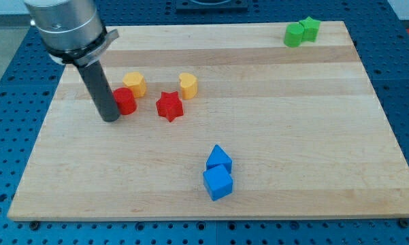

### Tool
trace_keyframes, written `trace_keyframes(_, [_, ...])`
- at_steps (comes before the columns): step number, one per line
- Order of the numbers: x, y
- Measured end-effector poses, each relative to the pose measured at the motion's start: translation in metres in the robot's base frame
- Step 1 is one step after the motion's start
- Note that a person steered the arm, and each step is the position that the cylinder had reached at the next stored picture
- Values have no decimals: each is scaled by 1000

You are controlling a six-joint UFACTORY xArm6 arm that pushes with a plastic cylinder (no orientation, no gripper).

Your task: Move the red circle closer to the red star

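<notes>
The red circle (126,101) lies on the wooden board at the view's left. The red star (169,106) lies a short way to its right, with a small gap between them. My tip (110,118) rests on the board right against the red circle's left side, slightly below it. The dark rod rises from there to the arm's grey body at the view's top left.
A yellow block (134,83) sits just above the red circle. A yellow heart (188,85) sits above and right of the star. Two blue blocks (218,173) lie near the bottom middle. Two green blocks (301,31) sit at the top right corner of the wooden board (292,136).
</notes>
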State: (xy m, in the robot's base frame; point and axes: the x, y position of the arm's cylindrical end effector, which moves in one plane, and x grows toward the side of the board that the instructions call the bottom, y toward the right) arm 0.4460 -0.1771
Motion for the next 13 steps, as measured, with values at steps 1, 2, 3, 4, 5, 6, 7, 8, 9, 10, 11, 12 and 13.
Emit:
trace_keyframes(1, [0,-16])
trace_keyframes(2, [-6,-42])
trace_keyframes(3, [-22,-46])
trace_keyframes(4, [-36,-35])
trace_keyframes(5, [-38,-10])
trace_keyframes(6, [-38,18])
trace_keyframes(7, [-38,22])
trace_keyframes(8, [-33,-9])
trace_keyframes(9, [-35,-51])
trace_keyframes(10, [-71,-59])
trace_keyframes(11, [-97,-56])
trace_keyframes(12, [-106,-31])
trace_keyframes(13, [-104,1])
